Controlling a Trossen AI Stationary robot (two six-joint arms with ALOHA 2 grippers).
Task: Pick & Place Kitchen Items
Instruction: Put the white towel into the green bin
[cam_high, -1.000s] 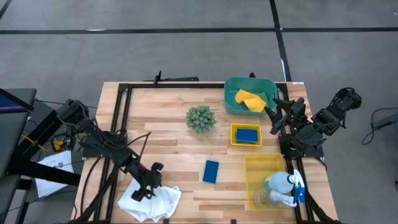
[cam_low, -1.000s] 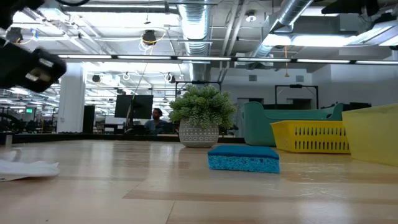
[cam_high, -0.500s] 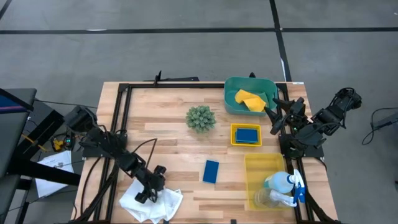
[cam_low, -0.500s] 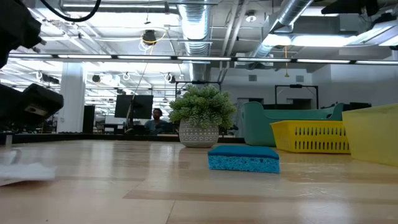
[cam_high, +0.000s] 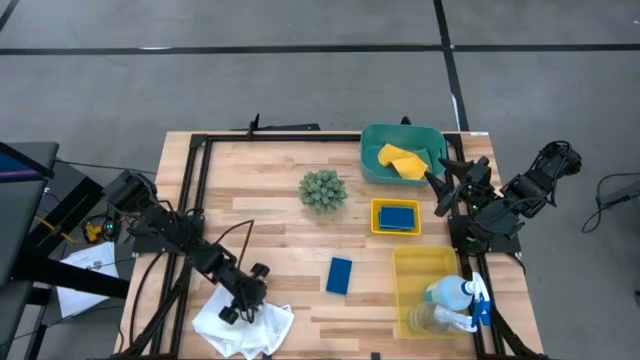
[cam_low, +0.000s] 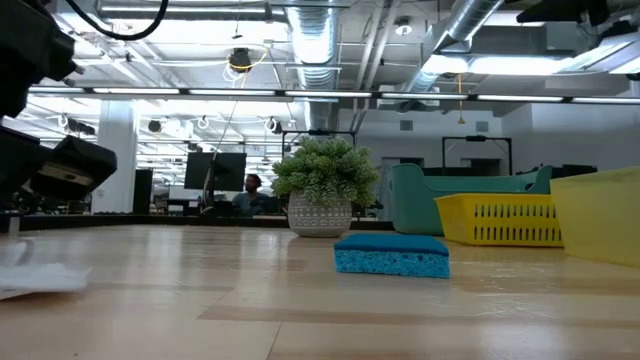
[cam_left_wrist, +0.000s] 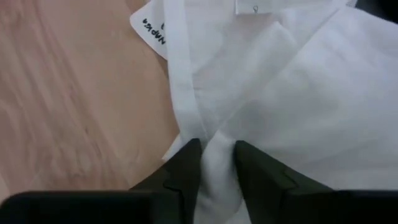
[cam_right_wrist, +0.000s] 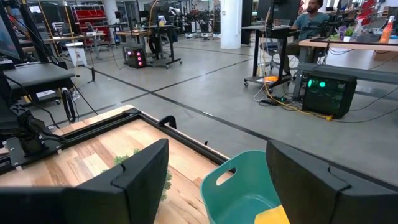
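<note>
1. While the fold of the white cloth (cam_left_wrist: 292, 99) sits pinched between the two dark fingers (cam_left_wrist: 180, 177), step in hand judged to be the grasp on the cloth, at the near left corner of the desk (cam_high: 270, 205).
2. Left pincer (cam_high: 237, 306) down on the cloth's upper edge in the overhead view, closing on a bunched ridge of fabric; rest of the cloth spread flat on the wood, a label corner showing.
3. Right pincer (cam_high: 447, 186) parked wide open, holding nothing, beside the teal bin (cam_high: 378, 165) at the far right of the desk.
4. Elsewhere: blue sponge (cam_high: 339, 275) loose on the wood near the middle; another blue sponge inside the small yellow basket (cam_high: 375, 218); a yellow item (cam_high: 400, 160) in the teal bin; spray bottle (cam_high: 455, 295) and what looks like a second, clear spray bottle in the large yellow bin (cam_high: 405, 265); plant ball (cam_high: 322, 190) standing apart.
5. Next move probably calls for: finishing the squeeze so the thin fabric does not slip, then a straight lift high enough to clear the trailing edges, then a carry toward a bin on the right. Which bin, cannot tell.
6. Risk judged: only a small ridge caught, so the cloth may slide free or drag across the loose sponge.
</note>
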